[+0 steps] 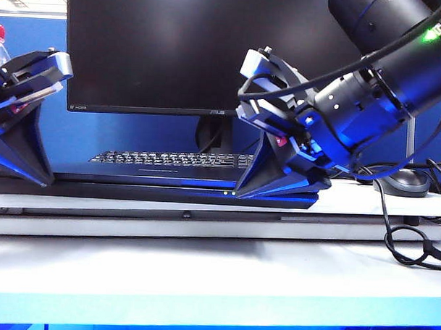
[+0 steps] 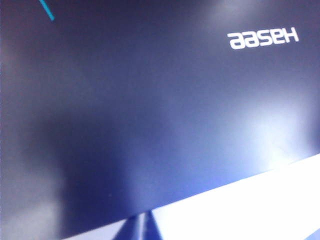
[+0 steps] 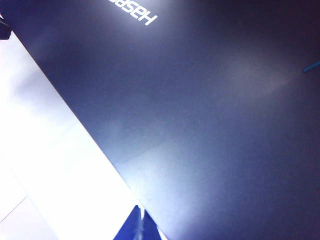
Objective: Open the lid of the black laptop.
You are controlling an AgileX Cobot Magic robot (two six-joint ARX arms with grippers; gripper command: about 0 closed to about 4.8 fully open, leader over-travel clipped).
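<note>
The slim black laptop lies closed on the white tabletop, its glossy black lid filling both wrist views. The left gripper and right gripper are set at its front edge, presumably for lifting; the fingers of both are closed.

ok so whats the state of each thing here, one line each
black laptop: closed, flat on the white table
lid: down, logo face up
left gripper: tip resting at the laptop's left end, shut
right gripper: tip resting at the laptop's right front edge, shut
monitor: screen dark
keyboard: behind the laptop, untouched
</note>
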